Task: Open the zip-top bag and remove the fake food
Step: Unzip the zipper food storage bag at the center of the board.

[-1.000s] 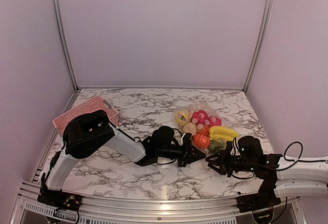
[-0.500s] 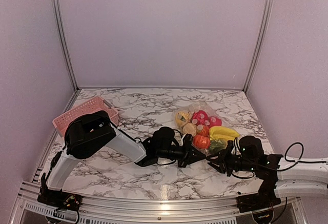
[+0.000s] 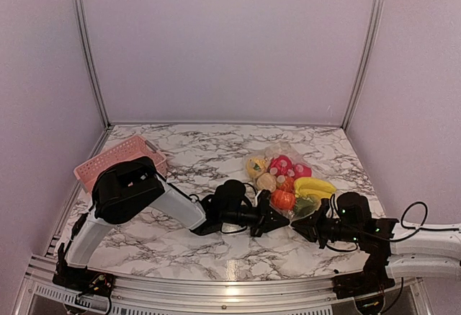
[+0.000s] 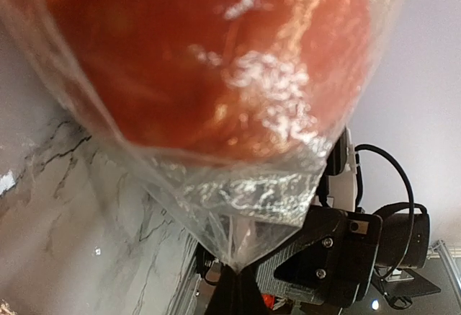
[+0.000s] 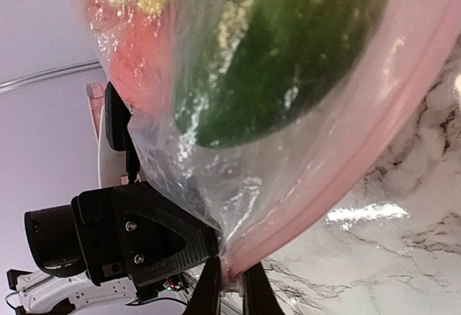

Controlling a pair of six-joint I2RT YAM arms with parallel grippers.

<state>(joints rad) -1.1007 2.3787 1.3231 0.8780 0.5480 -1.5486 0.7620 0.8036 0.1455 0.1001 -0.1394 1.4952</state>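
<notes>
Two-sided pinch on the zip-top bag [image 3: 292,182], lying on the right half of the marble table [image 3: 194,149] with the fake food [image 3: 281,165] bunched inside, well apart from the pink basket [image 3: 119,156] at the left edge. Reaches in from the left with the left gripper [image 3: 281,218], forearm low and nearly level over the marble, wrist pointed right at the bag's near corner. Seen from the left wrist, clamps a fold of clear plastic just below an orange-red piece [image 4: 216,55], jaws tight together on it. Comes in from the right with the right gripper [image 3: 299,223], arm likewise laid flat along the table's near side, wrist pointed left, tips just beside the left one's. From the right wrist, shows fingers [image 5: 252,290] drawn in on the end of the bag's pink zip strip [image 5: 346,163], a green piece [image 5: 288,55] pressed against the plastic above. Against a second ago: has kept the right gripper at the bag's near edge, and has closed jaws that stood apart then. Has kept the left arm, the bag and the food where they were.
</notes>
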